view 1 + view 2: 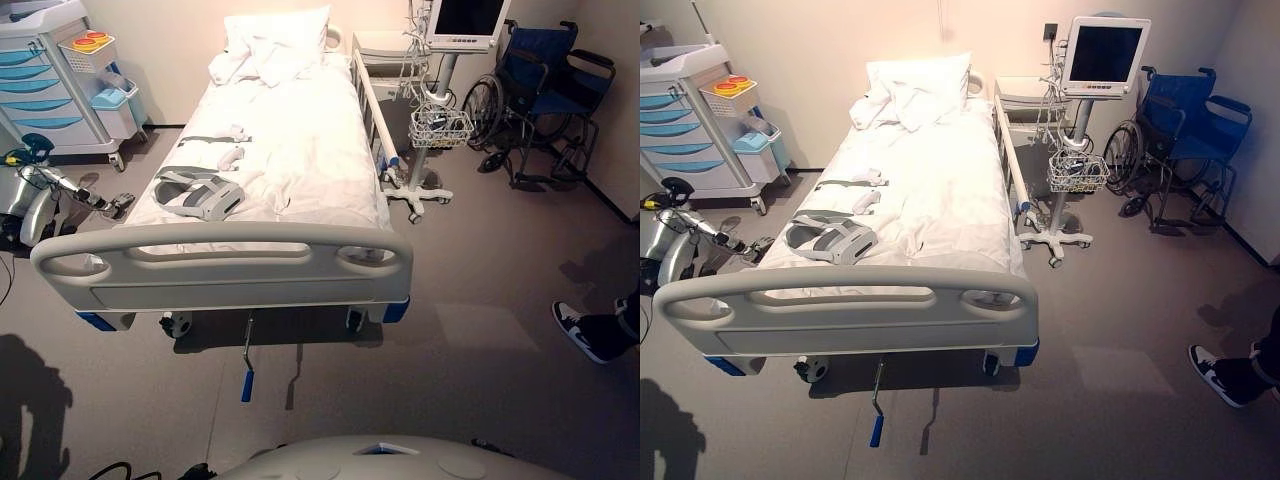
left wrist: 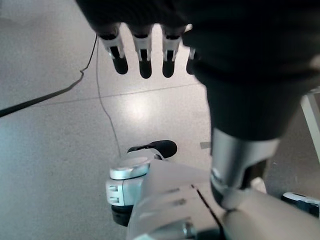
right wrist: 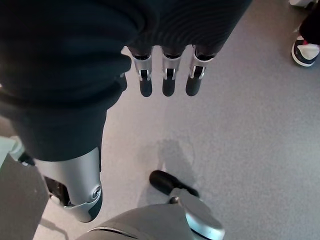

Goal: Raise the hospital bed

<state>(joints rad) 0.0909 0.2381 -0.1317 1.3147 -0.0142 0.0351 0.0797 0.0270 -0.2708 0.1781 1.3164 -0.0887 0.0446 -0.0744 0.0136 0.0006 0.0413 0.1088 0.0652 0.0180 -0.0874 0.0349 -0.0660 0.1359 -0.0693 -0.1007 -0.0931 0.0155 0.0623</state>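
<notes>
The hospital bed (image 1: 290, 150) stands in front of me, with white sheets and a pillow at the far end. Its grey footboard (image 1: 220, 262) faces me. A metal crank with a blue grip (image 1: 247, 375) sticks out low under the foot end, pointing toward me, and the same crank (image 1: 877, 420) shows in the right eye view. My left hand (image 2: 145, 55) hangs over the grey floor with straight fingers and holds nothing. My right hand (image 3: 167, 75) also hangs over the floor, fingers straight, nothing in it. Both hands are well away from the crank.
A grey and white headset (image 1: 200, 192) lies on the sheets near the footboard. A cart with blue drawers (image 1: 45, 80) stands at the left. A monitor stand (image 1: 440, 100) and a blue wheelchair (image 1: 545, 90) are to the right. A person's shoe (image 1: 580, 330) is at the right edge.
</notes>
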